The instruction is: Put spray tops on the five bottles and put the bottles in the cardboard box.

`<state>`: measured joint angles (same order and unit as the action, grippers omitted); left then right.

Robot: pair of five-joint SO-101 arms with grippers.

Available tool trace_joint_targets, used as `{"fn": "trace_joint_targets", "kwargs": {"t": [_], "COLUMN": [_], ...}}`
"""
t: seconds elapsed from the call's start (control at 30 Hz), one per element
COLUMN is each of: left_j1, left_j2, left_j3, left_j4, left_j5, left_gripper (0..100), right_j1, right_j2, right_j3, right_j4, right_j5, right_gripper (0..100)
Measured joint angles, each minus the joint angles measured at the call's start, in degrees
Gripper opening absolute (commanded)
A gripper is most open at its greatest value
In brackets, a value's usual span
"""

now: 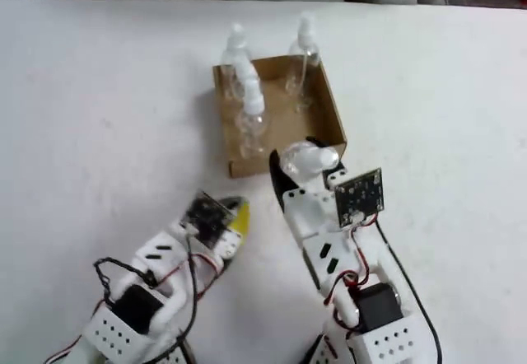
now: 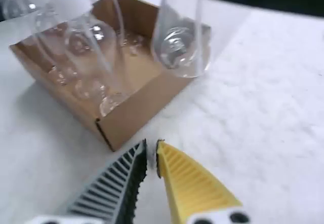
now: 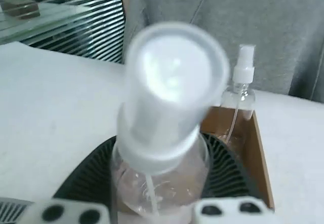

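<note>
Right jaws grasping bottle (image 1: 306, 161) at cardboard box (image 1: 249, 166) corner, other bottles (image 1: 251, 121) inside, left jaws clenched

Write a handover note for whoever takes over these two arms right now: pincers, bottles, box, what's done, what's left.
Left pincer: shut, empty, low on the table just short of the cardboard box.
Right pincer: shut on a bottle with its spray top on, raised at the box's near corner.
Done: at least three topped bottles stand in the box; exact count unclear.
Left: lower the held one in, release, confirm five.
</note>
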<state>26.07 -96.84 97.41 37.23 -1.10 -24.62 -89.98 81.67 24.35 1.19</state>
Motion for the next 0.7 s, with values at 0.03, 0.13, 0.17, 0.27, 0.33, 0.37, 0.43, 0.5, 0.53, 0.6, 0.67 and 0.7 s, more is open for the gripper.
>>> {"fn": "trace_joint_targets", "kwargs": {"t": [0.03, 0.13, 0.17, 0.27, 0.33, 0.37, 0.43, 0.5, 0.53, 0.6, 0.67, 0.7], "left_j1": [-1.8, -7.7, -10.0, -16.4, -21.0, -23.1, -26.6, -28.3, -28.7, -28.8, -29.0, -29.1], "left_j2": [0.0, 0.0, 0.0, 0.0, 0.0, 0.0, 0.0, 0.0, 0.0, 0.0, 0.0, 0.0], "left_j3": [0.0, 0.1, 0.1, 0.1, 0.1, 0.1, 0.1, 0.1, 0.1, 0.1, 0.1, 0.1], "left_j4": [0.0, 0.0, 0.0, 0.0, 0.0, 0.0, 0.0, 0.0, 0.0, 0.0, 0.0, 0.0], "left_j5": [0.0, -0.2, -0.2, -0.3, -0.3, -0.3, -0.3, -0.3, -0.3, -0.3, -0.3, -0.3], "left_gripper": [6, 6, 6, 6, 6, 6, 6, 6, 6, 6, 6, 6], "right_j1": [0.5, 2.6, 3.6, 5.7, 6.9, 7.4, 8.3, 9.1, 9.3, 9.8, 10.0, 10.0], "right_j2": [1.7, 8.5, 11.3, 20.8, 27.1, 30.2, 36.2, 41.8, 44.5, 49.6, 54.3, 56.7], "right_j3": [0.0, 0.0, 0.0, -1.7, -4.0, -5.1, -7.6, -10.3, -11.9, -15.3, -18.5, -20.0], "right_j4": [-1.5, -7.1, -9.2, -15.8, -19.8, -21.5, -24.5, -27.0, -28.0, -29.4, -29.8, -30.0], "right_j5": [0.0, 0.0, 0.0, 0.0, 0.0, 0.0, 0.0, 0.0, 0.0, 0.0, 0.0, 0.0], "right_gripper": [1.6, 1.6, 1.6, 1.6, 1.6, 1.6, 1.6, 1.6, 1.6, 1.6, 1.6, 1.6]}}
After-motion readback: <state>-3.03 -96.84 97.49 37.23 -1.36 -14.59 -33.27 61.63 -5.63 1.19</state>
